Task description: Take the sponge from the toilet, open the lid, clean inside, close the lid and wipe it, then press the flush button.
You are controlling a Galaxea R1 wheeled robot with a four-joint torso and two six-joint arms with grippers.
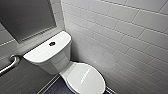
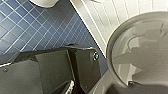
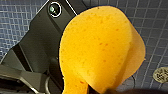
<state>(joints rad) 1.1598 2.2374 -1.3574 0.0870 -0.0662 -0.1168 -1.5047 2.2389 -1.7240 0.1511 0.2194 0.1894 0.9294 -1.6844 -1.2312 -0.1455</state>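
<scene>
My right jaws are clamped on the sponge [image 3: 100, 47], which hangs above the blue tiled floor [image 3: 15, 22]. It is squeezed so that one edge curls over, and bent like this its long axis is hard to tell. A round drain [image 3: 161, 74] sits in the floor near it.

In the head view the toilet [image 1: 47, 53] lies slantwise, with the tank at 10 o'clock and the bowl end at 5 o'clock. The lid [image 1: 86, 77] is down; its long axis follows that same line and its front points to 5 o'clock. The button [image 1: 52, 43] sits mid-tank. The white tiled wall [image 1: 125, 32] runs from 12 to 4 o'clock, and a grab bar [image 1: 10, 63] is at 9 o'clock.

The left wrist view adds a round grey rim [image 2: 112, 42] just beside the white wall base [image 2: 85, 17]. I cannot tell whether my left jaws are apart or together.
</scene>
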